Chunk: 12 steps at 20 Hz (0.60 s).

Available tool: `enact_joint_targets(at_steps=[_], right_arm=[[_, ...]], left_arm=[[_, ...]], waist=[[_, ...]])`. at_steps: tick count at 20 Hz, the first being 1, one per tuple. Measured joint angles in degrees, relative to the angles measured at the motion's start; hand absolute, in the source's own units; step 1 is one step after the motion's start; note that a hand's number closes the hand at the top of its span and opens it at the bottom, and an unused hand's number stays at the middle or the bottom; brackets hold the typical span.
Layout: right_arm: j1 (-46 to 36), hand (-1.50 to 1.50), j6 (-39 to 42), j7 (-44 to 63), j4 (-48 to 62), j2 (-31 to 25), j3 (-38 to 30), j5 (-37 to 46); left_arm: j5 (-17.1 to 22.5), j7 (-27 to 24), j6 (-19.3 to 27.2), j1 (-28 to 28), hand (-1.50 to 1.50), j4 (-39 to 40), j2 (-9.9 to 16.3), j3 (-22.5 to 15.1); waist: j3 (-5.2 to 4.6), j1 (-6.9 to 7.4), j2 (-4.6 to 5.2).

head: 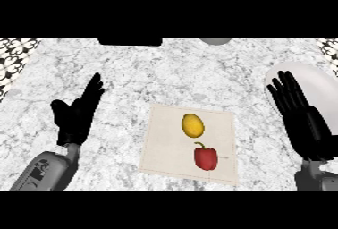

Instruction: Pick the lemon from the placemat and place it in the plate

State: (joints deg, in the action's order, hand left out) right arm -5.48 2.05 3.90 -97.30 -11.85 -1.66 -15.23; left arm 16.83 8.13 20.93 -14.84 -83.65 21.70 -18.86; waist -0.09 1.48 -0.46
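Yellow and smooth-skinned, the lemon point(192, 125) lies on its side at the far half of the beige placemat point(165, 152), just beyond a red bell pepper point(206, 157) and apart from it. Both are held open with straight fingers and hold nothing: the left robot hand point(78, 117) over the marble desk point(132, 71), the right robot hand point(300, 118) in front of the white plate point(310, 74). Since the plate sits to the right, the right robot hand looks the better choice, coming down from above and closing across the lemon's short width, clear of the pepper.

Lemon point(192, 125) is being crowded only by red pepper point(205, 157) just in front of it on placemat point(162, 147); plate point(315, 76) is being partly covered by right hand point(300, 116).
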Motion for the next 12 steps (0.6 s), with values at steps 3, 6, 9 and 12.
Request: enact_joint_targets(at_steps=[3,6,9,12], right_arm=[[-7.5,1.50,1.2,0.0,4.0,-1.0,-0.4,0.2],[-16.0,1.50,3.7,-1.6,8.1,-3.2,-1.3,0.4],[-18.9,-1.50,0.6,-2.7,11.1,-8.9,-0.4,11.0],[-22.1,-1.50,-5.5,-8.5,19.0,-5.8,-0.7,16.1]], left_arm=[[0.7,0.7,-0.9,2.2,0.00,0.4,-0.2,0.6],[1.6,1.0,-2.1,5.6,0.00,2.5,-0.7,-0.1],[2.9,1.2,-3.3,7.3,0.00,3.1,-2.2,-1.1],[3.3,0.0,-4.4,9.2,0.00,3.9,-3.2,-1.5]], waist=[[0.08,-0.06,0.37],[0.08,1.16,0.89],[-0.31,1.55,1.25],[-0.08,1.36,1.25]])
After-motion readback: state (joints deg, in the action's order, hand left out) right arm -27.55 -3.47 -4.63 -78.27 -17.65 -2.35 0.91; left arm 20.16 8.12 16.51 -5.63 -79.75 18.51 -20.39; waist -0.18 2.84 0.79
